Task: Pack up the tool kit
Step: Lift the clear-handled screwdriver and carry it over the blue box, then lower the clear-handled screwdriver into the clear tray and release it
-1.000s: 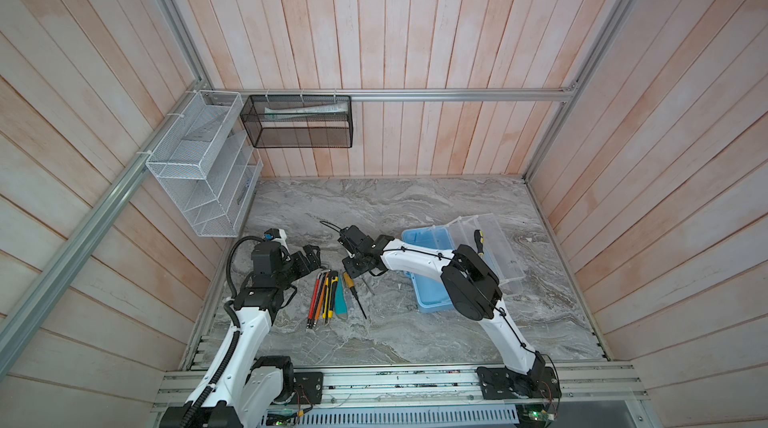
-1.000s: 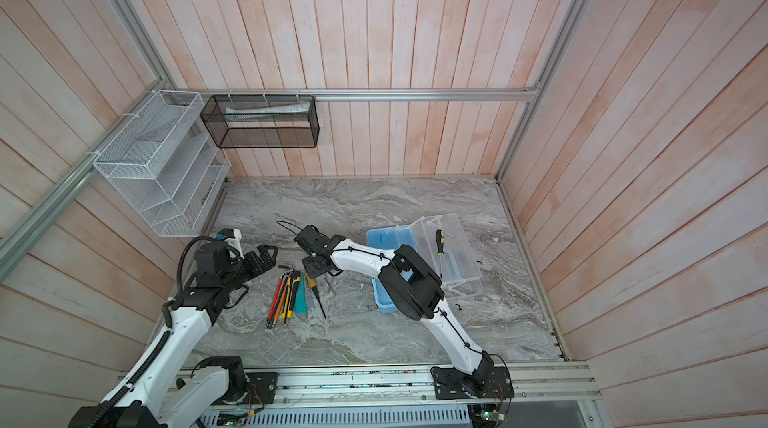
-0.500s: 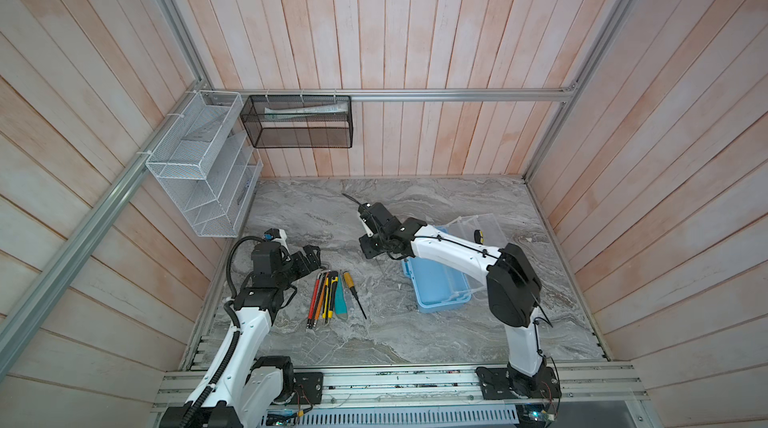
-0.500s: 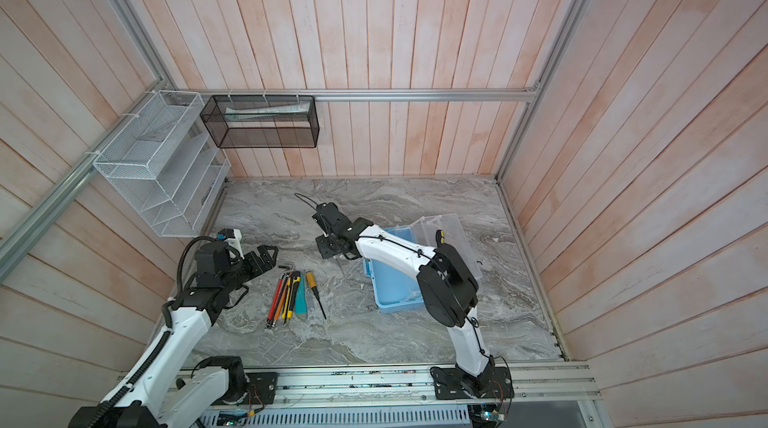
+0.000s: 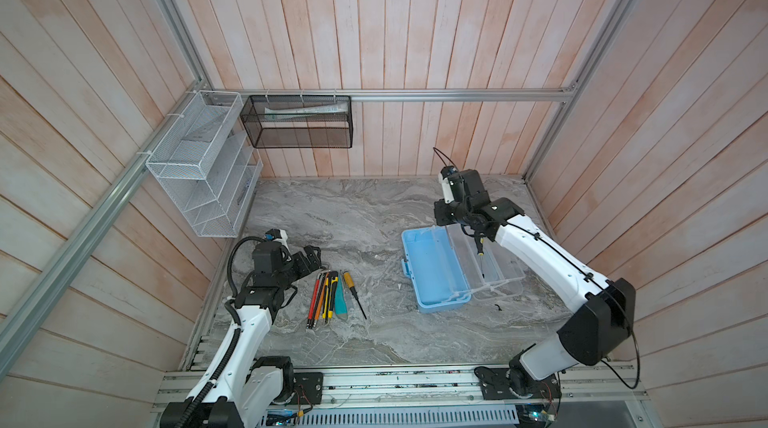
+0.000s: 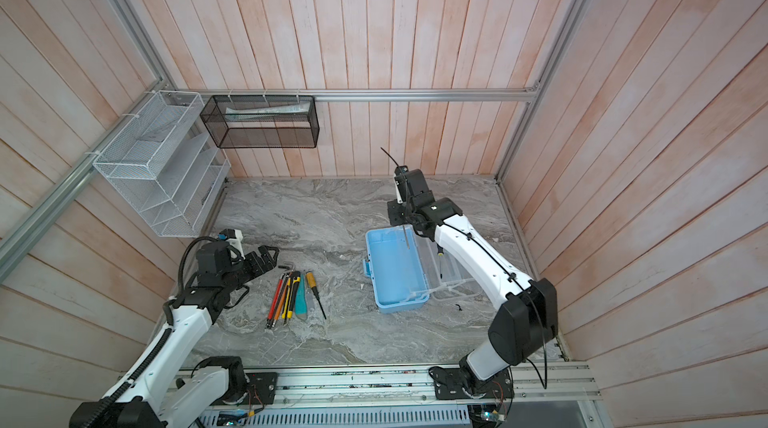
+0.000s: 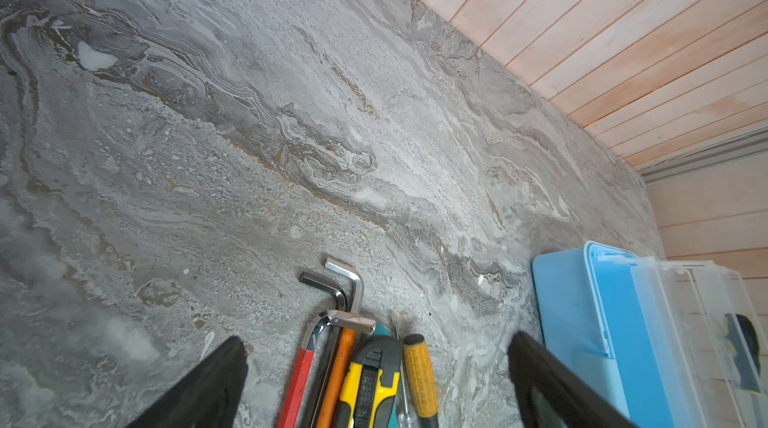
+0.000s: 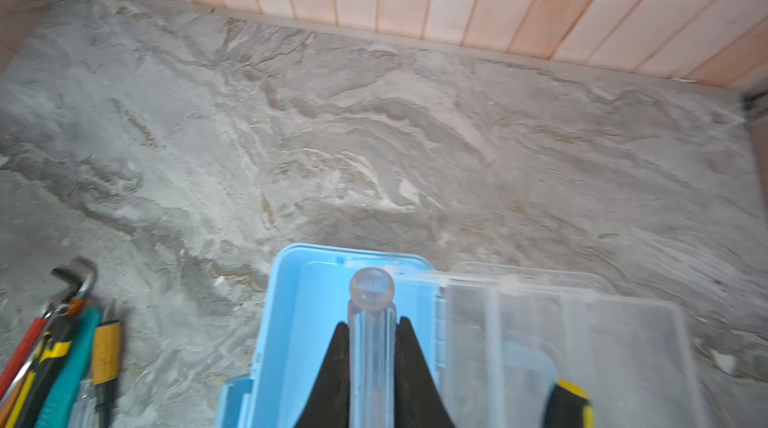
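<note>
While left gripper [image 7: 376, 339] gapes wide beside tools [image 7: 365, 380], right gripper [image 8: 374, 322] pinches clear-handled screwdriver [image 8: 371, 286], seemingly above blue box [image 8: 303, 313].

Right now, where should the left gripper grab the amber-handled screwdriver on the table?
Take the amber-handled screwdriver by its thick handle, from above, jaws across it. It lies flat; only its side toward the blue box is free.

surface: marble tabletop [image 5: 353, 218] | on it: light blue box [image 5: 432, 272], row of tools [image 5: 330, 295]
</note>
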### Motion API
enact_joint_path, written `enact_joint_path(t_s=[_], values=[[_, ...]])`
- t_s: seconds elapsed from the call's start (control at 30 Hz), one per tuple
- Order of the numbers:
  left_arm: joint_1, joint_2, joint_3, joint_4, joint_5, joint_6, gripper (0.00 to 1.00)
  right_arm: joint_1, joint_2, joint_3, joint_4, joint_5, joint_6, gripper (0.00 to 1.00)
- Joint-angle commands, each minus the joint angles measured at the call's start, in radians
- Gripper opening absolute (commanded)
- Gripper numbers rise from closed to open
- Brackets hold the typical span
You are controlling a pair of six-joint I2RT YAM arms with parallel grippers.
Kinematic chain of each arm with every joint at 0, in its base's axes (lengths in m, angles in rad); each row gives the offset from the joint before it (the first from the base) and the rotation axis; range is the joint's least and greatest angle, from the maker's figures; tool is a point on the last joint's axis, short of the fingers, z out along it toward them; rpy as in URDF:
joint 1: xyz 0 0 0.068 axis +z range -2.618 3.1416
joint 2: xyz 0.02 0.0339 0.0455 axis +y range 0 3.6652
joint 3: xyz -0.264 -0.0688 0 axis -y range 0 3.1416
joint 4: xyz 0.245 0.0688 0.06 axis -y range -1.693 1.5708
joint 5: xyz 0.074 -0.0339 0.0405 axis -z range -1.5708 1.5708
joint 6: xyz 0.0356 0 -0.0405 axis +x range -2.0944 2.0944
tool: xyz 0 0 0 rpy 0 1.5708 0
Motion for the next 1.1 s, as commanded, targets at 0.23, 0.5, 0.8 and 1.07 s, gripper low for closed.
enact_joint_path(t_s=[0.23, 0.5, 0.8, 1.07], values=[[0.007, 0.038, 0.031, 0.023, 0.028, 0.001, 1.00, -0.160, -0.109, -0.170, -0.096, 0.131, -0.092, 0.00], [0.006, 0.046, 0.036, 0.021, 0.037, -0.002, 1.00, -0.167, -0.132, -0.343, 0.002, 0.084, -0.076, 0.00], [0.006, 0.041, 0.041, 0.013, 0.031, 0.002, 1.00, -0.168, -0.149, -0.350, -0.002, 0.049, -0.066, 0.22], [0.006, 0.038, 0.036, 0.014, 0.036, 0.002, 1.00, -0.159, -0.146, -0.253, -0.049, 0.029, -0.064, 0.37]])
